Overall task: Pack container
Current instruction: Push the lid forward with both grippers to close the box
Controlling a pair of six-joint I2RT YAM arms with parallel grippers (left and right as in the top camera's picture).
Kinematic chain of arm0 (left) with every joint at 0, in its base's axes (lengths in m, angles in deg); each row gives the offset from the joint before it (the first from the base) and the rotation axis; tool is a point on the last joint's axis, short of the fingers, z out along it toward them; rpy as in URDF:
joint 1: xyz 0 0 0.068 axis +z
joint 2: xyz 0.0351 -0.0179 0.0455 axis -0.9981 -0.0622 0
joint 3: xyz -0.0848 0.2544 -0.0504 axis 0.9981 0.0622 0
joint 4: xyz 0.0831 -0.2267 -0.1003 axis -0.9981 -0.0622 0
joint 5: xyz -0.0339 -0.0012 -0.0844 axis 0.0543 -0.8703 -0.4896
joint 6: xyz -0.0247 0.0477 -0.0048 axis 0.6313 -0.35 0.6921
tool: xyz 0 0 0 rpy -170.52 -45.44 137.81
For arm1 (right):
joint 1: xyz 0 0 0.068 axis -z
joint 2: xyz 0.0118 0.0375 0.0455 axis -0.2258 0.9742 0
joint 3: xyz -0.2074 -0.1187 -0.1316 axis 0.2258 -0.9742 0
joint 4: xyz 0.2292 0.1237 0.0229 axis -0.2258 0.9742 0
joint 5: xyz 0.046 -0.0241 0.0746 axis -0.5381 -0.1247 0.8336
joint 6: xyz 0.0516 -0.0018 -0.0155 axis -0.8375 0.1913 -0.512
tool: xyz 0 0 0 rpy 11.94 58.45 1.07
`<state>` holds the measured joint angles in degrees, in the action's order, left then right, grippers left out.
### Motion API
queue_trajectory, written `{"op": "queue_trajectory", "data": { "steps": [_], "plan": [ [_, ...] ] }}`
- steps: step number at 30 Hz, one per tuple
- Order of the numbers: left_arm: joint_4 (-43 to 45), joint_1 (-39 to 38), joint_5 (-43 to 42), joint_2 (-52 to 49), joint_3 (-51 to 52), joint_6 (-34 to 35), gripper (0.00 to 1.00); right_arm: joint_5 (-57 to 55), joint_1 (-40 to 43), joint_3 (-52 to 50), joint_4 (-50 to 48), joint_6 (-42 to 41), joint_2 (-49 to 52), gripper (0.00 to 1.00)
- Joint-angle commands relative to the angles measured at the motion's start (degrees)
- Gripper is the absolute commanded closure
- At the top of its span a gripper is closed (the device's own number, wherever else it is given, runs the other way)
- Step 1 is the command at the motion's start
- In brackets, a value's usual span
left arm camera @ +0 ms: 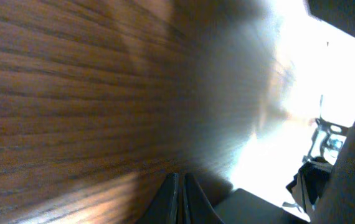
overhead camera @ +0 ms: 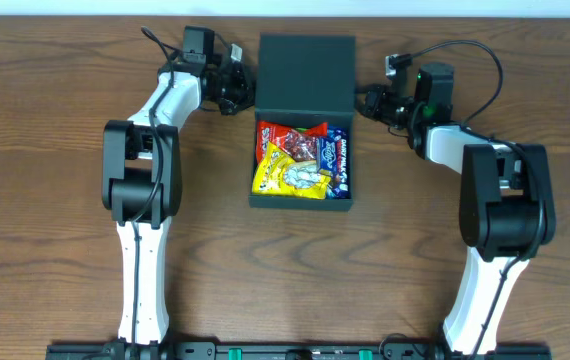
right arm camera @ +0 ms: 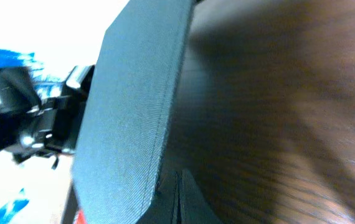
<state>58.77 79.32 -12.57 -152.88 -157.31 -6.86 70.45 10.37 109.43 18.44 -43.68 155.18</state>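
The container [overhead camera: 303, 203] is a dark green-black box in the middle of the table, its hinged lid [overhead camera: 305, 75] standing open at the back. Inside lie several snack packets: a yellow one [overhead camera: 287, 176], a red one [overhead camera: 287, 137] and a blue one [overhead camera: 337, 158]. My left gripper [overhead camera: 245, 88] is shut and empty at the lid's left edge; its closed fingers [left arm camera: 182, 198] point at a dark corner of the lid [left arm camera: 252, 210]. My right gripper [overhead camera: 363, 100] is shut and empty at the lid's right edge; its closed fingers [right arm camera: 179, 200] sit right beside the lid [right arm camera: 134, 118].
The wooden table [overhead camera: 55, 150] stretches to both sides and in front of the box. Both arm bases [overhead camera: 140, 300] stand at the front edge. Cables [overhead camera: 465, 55] loop near the right wrist.
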Motion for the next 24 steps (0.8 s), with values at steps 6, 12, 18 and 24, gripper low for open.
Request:
{"op": "queue_trajectory", "data": {
  "steps": [6,12,18,24],
  "plan": [
    [-0.04,2.56,-4.15,7.82,-1.64,-6.51,0.95,17.25,2.25,0.52,-9.88,1.22,0.28,0.99],
    [-0.9,2.75,-5.14,12.28,-1.64,-9.9,0.94,21.38,2.38,0.55,-13.29,1.22,-0.31,0.99],
    [-4.61,2.75,-5.09,17.2,-1.64,-16.37,0.94,26.51,2.38,0.55,-13.92,1.25,-0.35,0.98],
    [-11.26,2.75,-5.01,21.09,-1.64,-24.46,0.94,30.97,2.38,0.55,-13.88,1.11,-0.35,0.98]
  ]
}}
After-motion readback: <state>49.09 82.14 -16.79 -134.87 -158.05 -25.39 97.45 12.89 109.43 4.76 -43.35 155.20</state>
